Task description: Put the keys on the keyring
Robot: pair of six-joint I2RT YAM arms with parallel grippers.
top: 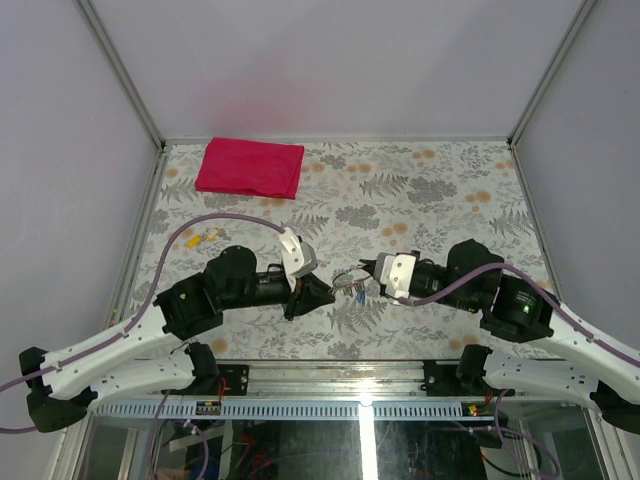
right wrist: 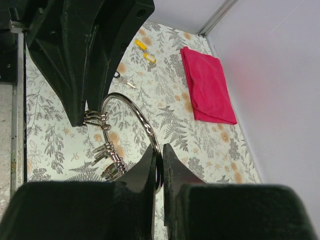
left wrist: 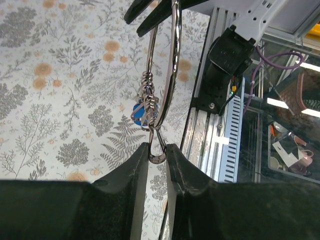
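Both arms meet in the middle of the top view, over the floral table [top: 450, 200].

Left gripper [left wrist: 157, 150]: fingers clenched on a small wire loop at the bottom of the keyring [left wrist: 147, 94], seen at bottom centre of the left wrist view.

Right gripper [right wrist: 159, 152]: fingers pinched on the far arc of the big ring, at bottom centre of its own view. The ring hangs stretched between the two, off the table.

Keys [left wrist: 138, 114]: a blue head sits among the small coils at mid-frame in the left wrist view, hanging close against the ring wire. Whether it is fully threaded cannot be told.

Step in hand, as I judge it: working the key along the wire while the ring is held taut. To do it well:
- Both clamps should be firm, with no twist between the wrists.
- The ring should turn in small amounts so the blue head slides round the coil and does not jam.
- Pulling the arms apart risks the thin loop slipping out.

Count:
- grippers: two
- large ring: one
- small rings: several, too tangled to number
- blue heads: one patch, so one key or two is unclear
- yellow tags [right wrist: 145, 50]: two, upper middle of the right wrist view
- red cloth [top: 250, 168]: one, upper left of the top view
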